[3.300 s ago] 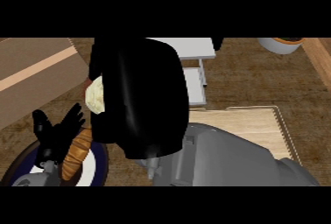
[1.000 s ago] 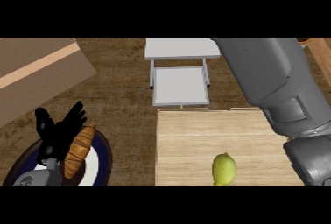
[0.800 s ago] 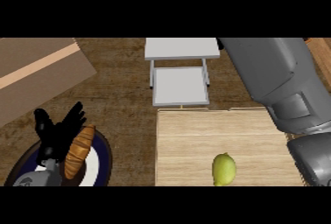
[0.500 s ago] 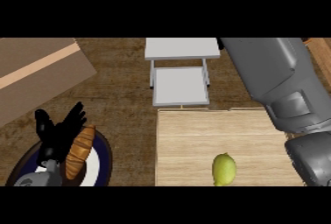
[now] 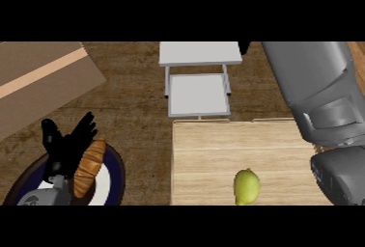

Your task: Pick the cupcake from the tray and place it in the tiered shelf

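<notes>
**Right arm stretched past the shelf, cupcake out of sight**

The right forearm [image 5: 317, 96] has barely shifted over the last second; it runs up the counter's right side, its hand hidden past the top edge, so I cannot tell how those fingers stand. The cupcake shows nowhere now: not on the wooden tray [image 5: 214, 154], nor on either level of the grey tiered shelf [image 5: 200, 94] just beyond the tray's far edge. Probably the hidden hand carries it, the placing not yet done. A green pear-like fruit [image 5: 246, 186] lies at the tray's near edge. At the counter's near left corner the left hand [image 5: 65, 144] rests, fingers spread upward, beside a croissant [image 5: 90, 166] on a dark-rimmed plate [image 5: 114, 169]. A cardboard box [image 5: 39, 79] sits far left.
</notes>
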Robot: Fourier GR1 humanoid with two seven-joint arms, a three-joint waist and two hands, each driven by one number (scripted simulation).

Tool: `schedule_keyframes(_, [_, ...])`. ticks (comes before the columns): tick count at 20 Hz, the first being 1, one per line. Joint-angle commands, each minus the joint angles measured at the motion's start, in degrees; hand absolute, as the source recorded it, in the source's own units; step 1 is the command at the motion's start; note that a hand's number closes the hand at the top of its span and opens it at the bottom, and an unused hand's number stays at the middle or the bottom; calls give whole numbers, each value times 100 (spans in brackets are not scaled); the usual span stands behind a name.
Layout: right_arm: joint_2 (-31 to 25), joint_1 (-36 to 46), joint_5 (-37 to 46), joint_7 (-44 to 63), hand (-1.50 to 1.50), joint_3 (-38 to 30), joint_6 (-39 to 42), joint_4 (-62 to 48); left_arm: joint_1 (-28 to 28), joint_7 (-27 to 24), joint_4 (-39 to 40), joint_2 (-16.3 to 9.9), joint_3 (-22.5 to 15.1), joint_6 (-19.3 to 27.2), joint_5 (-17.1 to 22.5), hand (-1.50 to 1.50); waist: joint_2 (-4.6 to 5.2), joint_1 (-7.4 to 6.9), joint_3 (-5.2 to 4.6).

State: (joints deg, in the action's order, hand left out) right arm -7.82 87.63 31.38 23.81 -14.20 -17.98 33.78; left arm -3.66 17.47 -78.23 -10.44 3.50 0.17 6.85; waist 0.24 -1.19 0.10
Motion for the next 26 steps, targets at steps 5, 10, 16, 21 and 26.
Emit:
schedule_keyframes(5, [-138,-175,-564,1,-150,-608,-706,631,71,-58,124,84,4,68,-76,0,-25,109,-11])
schedule_keyframes(10, [-745,-220,-115,279,-150,-546,-1177,418,-2,-17,118,-93,190,-128,99,0,-9,81,-14])
schedule_keyframes(16, [-1272,-867,-508,403,-150,-975,-1276,1222,92,-55,152,61,159,43,0,0,-42,181,-9])
schedule_keyframes(21, [-1781,-1718,-1120,690,-150,-1164,-235,2246,392,-188,2,59,137,-76,9,0,-66,218,-7])
schedule_keyframes(26, [-2323,-2087,-1658,751,-150,-1367,499,2685,146,248,-171,-85,184,-176,104,0,-44,163,-8])
